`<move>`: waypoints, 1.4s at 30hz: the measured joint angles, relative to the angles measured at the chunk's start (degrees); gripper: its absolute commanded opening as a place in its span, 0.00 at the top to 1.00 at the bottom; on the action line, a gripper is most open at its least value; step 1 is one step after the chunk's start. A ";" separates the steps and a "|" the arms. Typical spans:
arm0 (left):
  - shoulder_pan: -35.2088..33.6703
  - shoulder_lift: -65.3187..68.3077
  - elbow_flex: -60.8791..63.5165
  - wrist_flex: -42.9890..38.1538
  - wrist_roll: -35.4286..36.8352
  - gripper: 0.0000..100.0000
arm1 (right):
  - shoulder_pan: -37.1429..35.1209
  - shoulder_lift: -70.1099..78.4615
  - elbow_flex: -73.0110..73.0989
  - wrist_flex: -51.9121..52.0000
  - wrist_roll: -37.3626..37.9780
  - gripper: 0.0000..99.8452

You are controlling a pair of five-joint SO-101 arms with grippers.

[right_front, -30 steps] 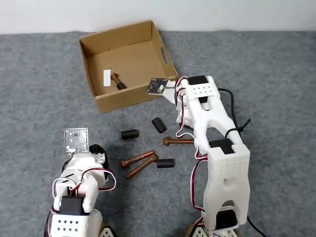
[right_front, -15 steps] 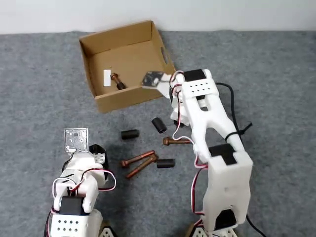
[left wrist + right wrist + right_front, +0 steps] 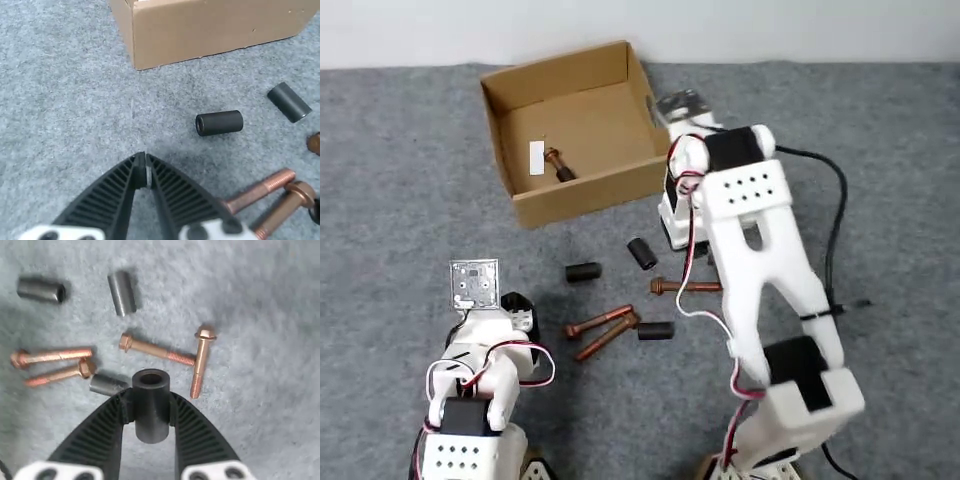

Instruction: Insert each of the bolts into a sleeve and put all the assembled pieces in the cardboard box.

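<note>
Well back on the grey carpet [image 3: 400,200], the cardboard box [image 3: 590,195] holds one assembled piece [image 3: 558,163], a bolt with a dark sleeve on its end, and the right arm [image 3: 750,250] stands just beside the box's right wall. The right gripper [image 3: 149,397] is clamped on a black sleeve [image 3: 150,420], while the left gripper [image 3: 145,165] hangs low over bare carpet, jaws pressed together on nothing. In front of the box lie four loose bolts [image 3: 156,349] and three loose sleeves [image 3: 122,292]

Grey carpeted table [image 3: 400,200]: cardboard box [image 3: 590,195], loose sleeves [image 3: 583,271], copper bolts [image 3: 600,322].
</note>
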 measured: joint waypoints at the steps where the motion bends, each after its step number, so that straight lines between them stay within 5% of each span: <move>1: 0.00 0.00 0.00 0.00 0.00 0.99 | 0.26 -1.67 0.09 0.00 -1.32 0.99; 13: 0.00 0.00 0.00 0.00 0.00 0.99 | 4.75 -28.66 26.20 -0.44 -11.25 0.99; 24: 0.00 0.00 0.00 0.00 0.00 0.99 | 5.01 -67.08 60.48 -8.18 -12.04 0.99; 42: 0.00 0.00 -0.70 0.97 0.00 0.99 | 9.49 -92.66 78.15 -11.52 -10.64 0.99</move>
